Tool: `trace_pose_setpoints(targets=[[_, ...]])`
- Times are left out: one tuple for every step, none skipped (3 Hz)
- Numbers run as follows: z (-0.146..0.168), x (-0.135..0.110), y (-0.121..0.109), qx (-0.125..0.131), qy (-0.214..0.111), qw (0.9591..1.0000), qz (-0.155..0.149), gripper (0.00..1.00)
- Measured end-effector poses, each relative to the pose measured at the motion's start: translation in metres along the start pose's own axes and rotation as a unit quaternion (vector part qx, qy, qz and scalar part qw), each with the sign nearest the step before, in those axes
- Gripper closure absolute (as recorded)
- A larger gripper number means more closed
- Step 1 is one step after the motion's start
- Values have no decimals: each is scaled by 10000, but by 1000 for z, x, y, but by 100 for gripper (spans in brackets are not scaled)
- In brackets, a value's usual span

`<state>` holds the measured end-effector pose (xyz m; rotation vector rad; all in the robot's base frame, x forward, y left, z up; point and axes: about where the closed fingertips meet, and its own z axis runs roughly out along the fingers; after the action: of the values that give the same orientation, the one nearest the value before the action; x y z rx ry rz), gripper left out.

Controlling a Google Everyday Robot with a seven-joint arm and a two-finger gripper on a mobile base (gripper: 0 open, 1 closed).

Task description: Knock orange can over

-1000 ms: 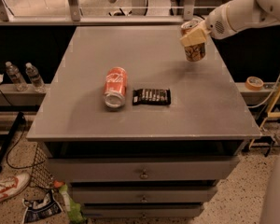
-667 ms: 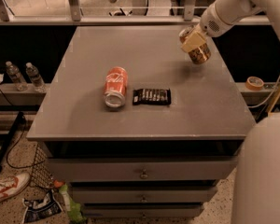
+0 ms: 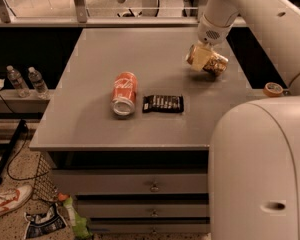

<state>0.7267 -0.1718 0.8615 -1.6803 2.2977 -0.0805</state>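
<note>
The orange can (image 3: 209,62) is golden-brown with a pale logo. It sits at the back right of the grey table (image 3: 90,129), tipped far over with its top pointing left and its base to the right. My gripper (image 3: 202,50) comes down from the white arm (image 3: 240,9) and is right against the upper left of the can. A shadow lies on the table under the can.
A red Coca-Cola can (image 3: 124,93) lies on its side mid-table, with a black snack bar (image 3: 163,103) beside it. My white body (image 3: 260,169) fills the front right. A tape roll (image 3: 273,89) lies right of the table. Water bottles (image 3: 28,81) stand at the left.
The orange can stood upright at the gripper a second ago. It has tilted over and now lies almost on its side. The arm swung round above it.
</note>
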Motion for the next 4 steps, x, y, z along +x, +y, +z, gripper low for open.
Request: trace_pose_setpoints(targets=[[9, -2, 5, -207, 295, 9989, -298, 100], [12, -3, 4, -200, 280, 9990, -299, 81], [16, -4, 3, -190, 272, 9990, -303, 59], [20, -6, 2, -182, 262, 9990, -307, 35]])
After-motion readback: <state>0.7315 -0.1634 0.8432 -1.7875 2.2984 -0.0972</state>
